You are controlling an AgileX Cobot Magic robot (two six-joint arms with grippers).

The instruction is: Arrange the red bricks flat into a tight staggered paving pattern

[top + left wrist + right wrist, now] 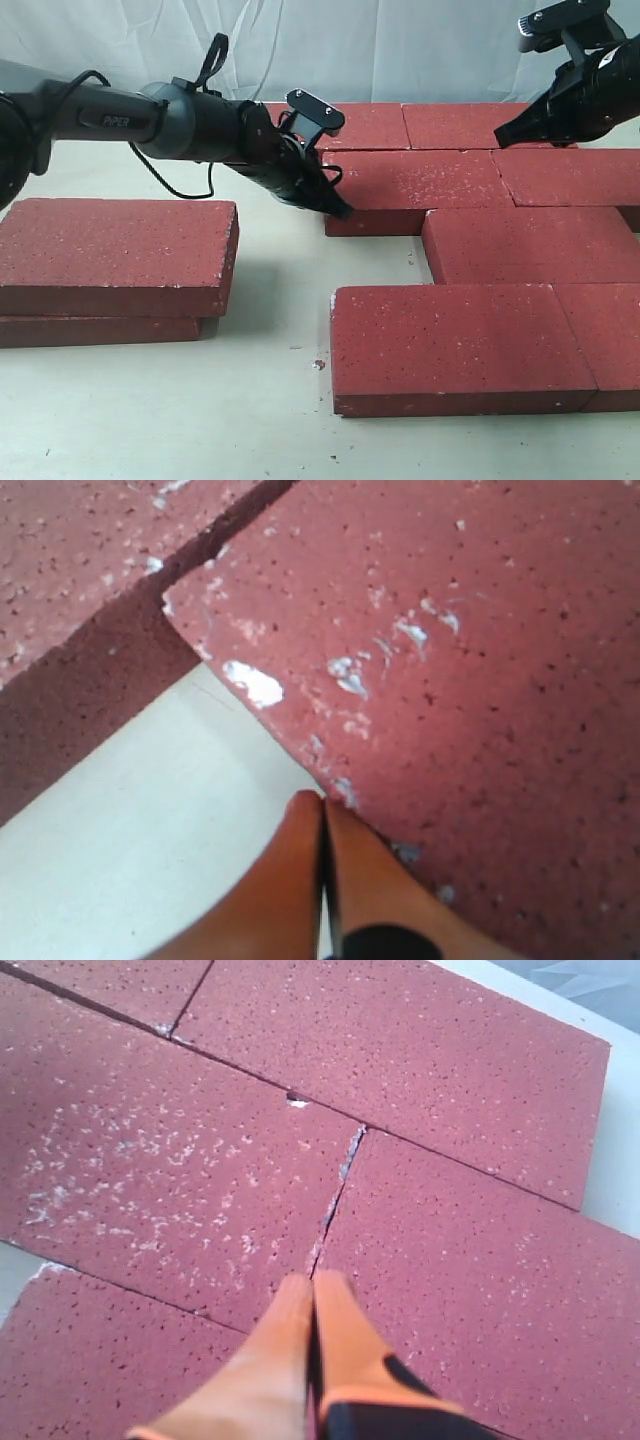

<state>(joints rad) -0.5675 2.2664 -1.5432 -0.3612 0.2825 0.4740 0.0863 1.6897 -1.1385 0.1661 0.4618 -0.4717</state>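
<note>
1. Off-white worktop (200, 420) nearest the camera. A small red crumb (318, 364) lies on it just left of the front row.
2. Front row, right of centre: the front-row brick (450, 340) is a flat rectangular dark-red paving block with a grainy surface, white speckles and chipped edges. Its right end butts against the right-hand front brick (612, 335), which the frame edge cuts off.
3. Far left, well apart from the paving, is a stack of two bricks (110, 255) of the same kind. Both lie flat, and the upper one overhangs the lower a little on the right.
4. Behind the front row and touching it, the second-row brick (530, 245) is shifted rightward, so the joints are staggered.
5. Next back is the third-row brick (420, 180), flat, with its right end tight against the third-row neighbour (570, 175). Its left half stands proud of the row in front.
6. The left gripper (343, 211), on a black arm reaching in from the left, is low at the near-left edge of the third-row brick. In the wrist view its orange jaws are pressed together with nothing between them. The tips sit at the line where brick meets worktop; I cannot tell if they touch.
7. The right gripper (500, 140) hangs above the paving at the right rear, clear of the surface. In the wrist view its orange jaws are closed and empty, pointing at a seam between two bricks.
8. The far-row bricks (415, 125) are two laid end to end, tight against the third row.
9. White cloth backdrop (380, 50) behind everything.
</note>
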